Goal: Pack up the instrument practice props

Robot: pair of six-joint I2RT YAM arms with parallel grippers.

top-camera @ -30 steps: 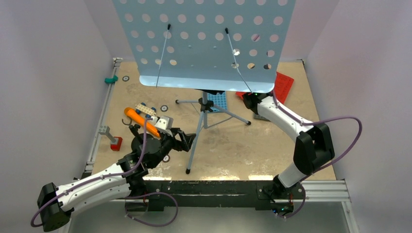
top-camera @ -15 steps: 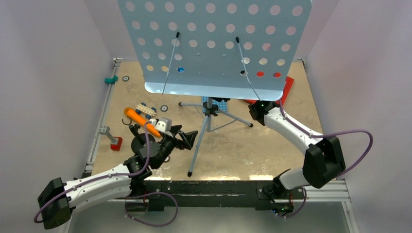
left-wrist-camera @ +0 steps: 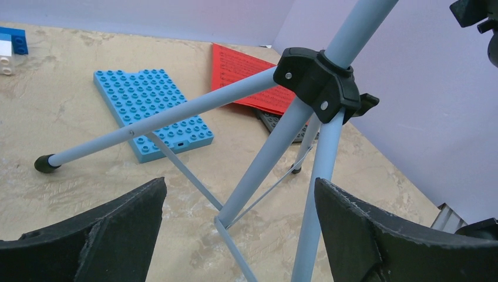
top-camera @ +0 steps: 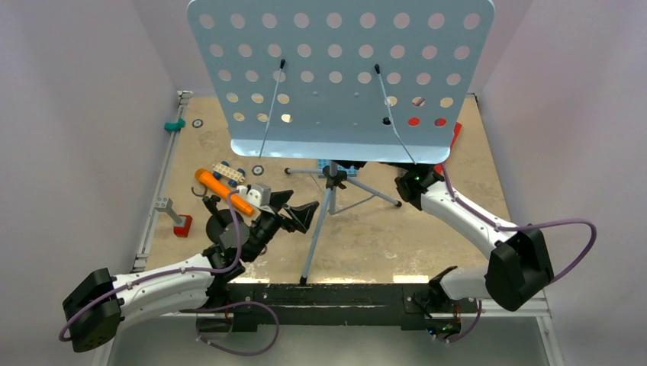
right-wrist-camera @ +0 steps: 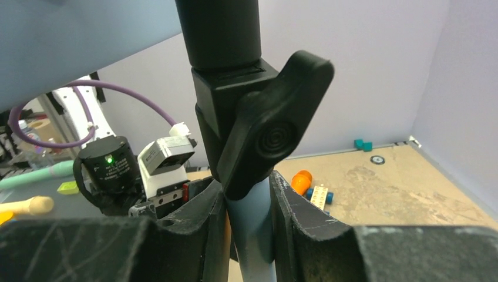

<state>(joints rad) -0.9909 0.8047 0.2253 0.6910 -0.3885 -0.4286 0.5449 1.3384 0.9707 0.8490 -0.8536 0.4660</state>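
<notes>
At the stand's [top-camera: 339, 76] pole [right-wrist-camera: 252, 235], the right gripper [right-wrist-camera: 249, 211] is clamped tight, one finger on each side of the pale-blue tube just beneath the black clamp knob [right-wrist-camera: 270, 129]. From above, that gripper's fingers sit under the middle of the lower edge of the perforated desk, which fills the far half of the top view.

Left of the pole, the left gripper [left-wrist-camera: 238, 235] is spread wide and holds nothing. The grey legs [left-wrist-camera: 270, 153] run through the gap between its fingers, and one leg passes just beside the right finger [left-wrist-camera: 364, 235] — whether they touch cannot be told. The black hub [left-wrist-camera: 317, 79] that joins the legs lies just beyond the fingers.

Under the legs, a blue plate [left-wrist-camera: 152, 111] lies flat on the table [top-camera: 381, 236]. Beyond the hub, the red pages [left-wrist-camera: 252, 79] lie flat too, overlapping a grey plate [left-wrist-camera: 282, 120]; from above only a red edge [top-camera: 456, 133] shows past the desk's right lower corner.

Left of the stand, the orange mic [top-camera: 221, 191] slants beside its black base close by the left arm's wrist — a small brick car [top-camera: 229, 171] sits just behind it.
</notes>
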